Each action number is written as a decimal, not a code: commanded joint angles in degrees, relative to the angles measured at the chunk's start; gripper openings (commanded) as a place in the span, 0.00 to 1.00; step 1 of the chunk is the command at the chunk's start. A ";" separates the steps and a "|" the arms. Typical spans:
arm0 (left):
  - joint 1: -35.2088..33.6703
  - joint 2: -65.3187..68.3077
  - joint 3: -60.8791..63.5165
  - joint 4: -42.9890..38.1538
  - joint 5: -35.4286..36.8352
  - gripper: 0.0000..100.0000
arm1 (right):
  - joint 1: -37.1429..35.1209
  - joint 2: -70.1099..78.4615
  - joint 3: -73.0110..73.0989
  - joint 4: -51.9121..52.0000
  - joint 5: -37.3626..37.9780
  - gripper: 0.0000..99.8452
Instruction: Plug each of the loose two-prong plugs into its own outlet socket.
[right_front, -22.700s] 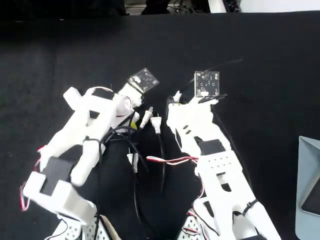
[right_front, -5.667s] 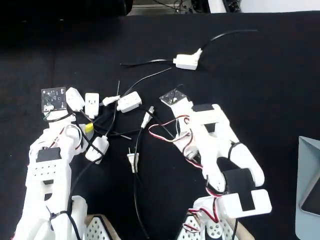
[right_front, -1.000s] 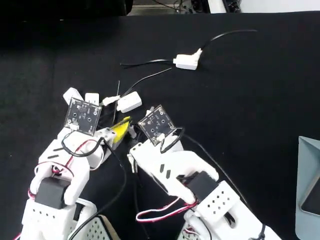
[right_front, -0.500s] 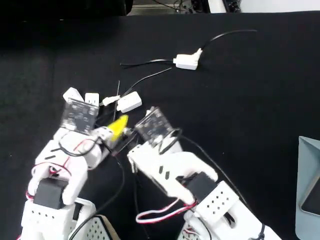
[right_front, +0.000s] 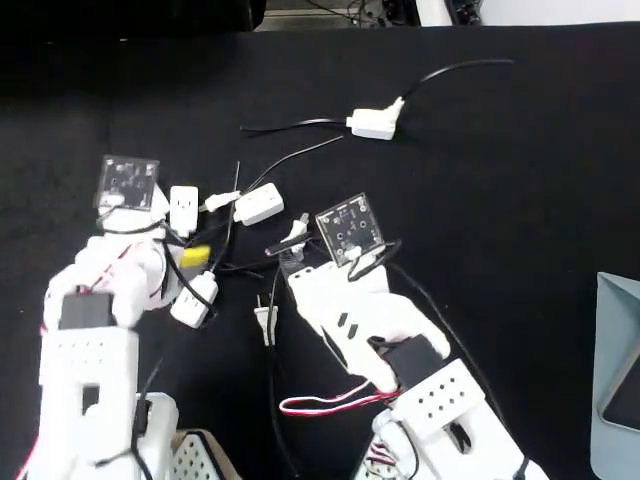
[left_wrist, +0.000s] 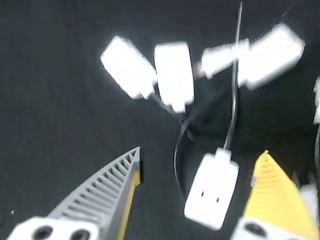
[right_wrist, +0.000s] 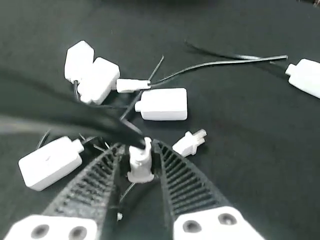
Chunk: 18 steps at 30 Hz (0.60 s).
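Right gripper (right_wrist: 139, 150) is clenched on a white two-prong plug (right_wrist: 140, 165), held by the body, w/ its black cable (right_wrist: 100, 127) trailing off to one side. Prongs are hidden, so their orientation can't be told. Just past the tips lies a second plug (right_wrist: 190, 141), loose on the bench (right_wrist: 240, 165); beyond it a flat socket block (right_wrist: 162, 104).

Left gripper (left_wrist: 201, 152) is released, jaws wide, hanging over a white socket (left_wrist: 212, 192) w/ its two slots showing. The socket sits btw the fingers, close to the yellow one; contact can't be told.

Step in hand, prob.: one pairing half set up, plug gripped but socket not yet held. Nxt move calls for the left gripper to close on the socket & steady it. The right one then brings the plug to the slot face, prongs lined up, and pushes straight in. The tangled cables could drag things off line.

Pose, high view: right arm (right_front: 380, 330) lies angled across mid-bench toward the other arm, wrist low over the cable cluster. Left arm (right_front: 95, 310) is stretched straight fwd, wrist pitched down. A far socket (right_front: 372, 123) lies well apart from both, and a third plug (right_front: 265, 320) sits just beside the right arm.
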 joint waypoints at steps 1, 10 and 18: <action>-0.31 10.90 -5.67 1.67 -6.42 0.35 | 0.79 -0.22 0.13 -1.14 -0.44 0.01; -0.31 23.21 -6.20 1.76 -12.84 0.35 | 0.79 -0.22 1.10 -2.46 -0.44 0.01; 7.08 21.01 -6.11 6.68 -12.57 0.35 | 0.79 -0.22 1.10 -2.37 -0.44 0.01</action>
